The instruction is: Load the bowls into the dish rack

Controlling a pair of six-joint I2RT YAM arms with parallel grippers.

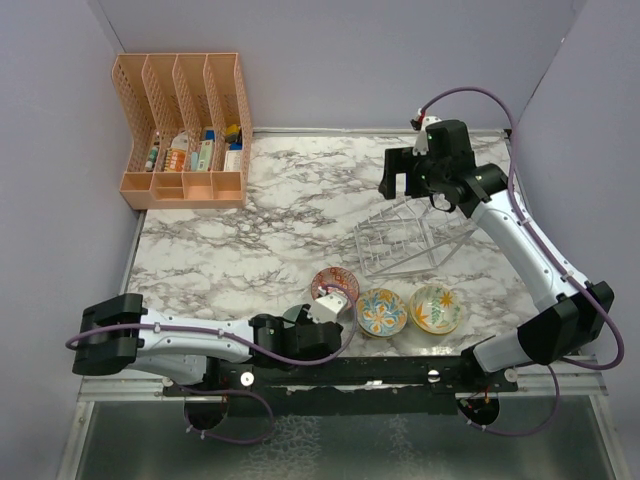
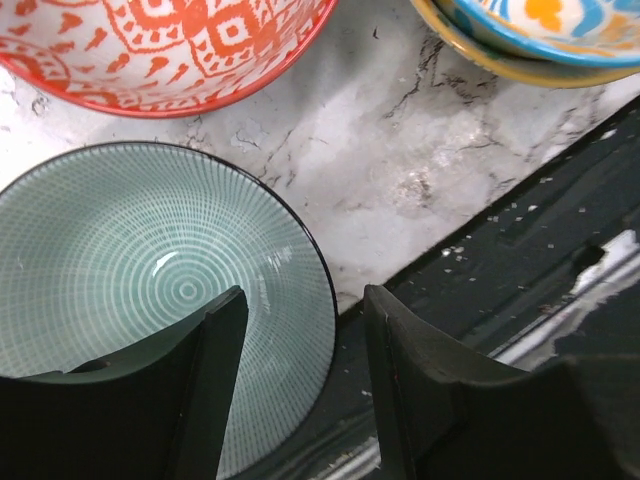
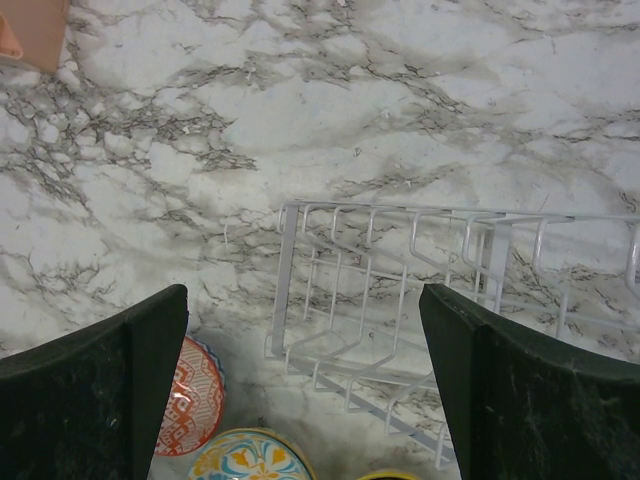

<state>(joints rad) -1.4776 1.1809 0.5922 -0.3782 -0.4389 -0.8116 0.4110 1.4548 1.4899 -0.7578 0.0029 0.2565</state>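
Note:
The pale teal bowl (image 2: pixel 150 270) sits at the table's near edge, mostly hidden under my left arm in the top view. My left gripper (image 2: pixel 305 293) (image 1: pixel 322 318) is open and straddles its rim, one finger inside the bowl and one outside, with a gap on both sides. The red-pink bowl (image 1: pixel 335 283) (image 2: pixel 170 50), blue-orange floral bowl (image 1: pixel 382 312) (image 2: pixel 540 30) and yellow bowl (image 1: pixel 436 308) stand in a row beside it. The wire dish rack (image 1: pixel 405 243) (image 3: pixel 400 300) holds no bowls. My right gripper (image 1: pixel 398 185) (image 3: pixel 300 300) hangs open above the rack's far side, holding nothing.
An orange plastic organizer (image 1: pixel 185 130) with small items stands at the back left corner. The black mounting rail (image 2: pixel 520 260) runs along the table's near edge, right beside the teal bowl. Purple walls close in the left, back and right.

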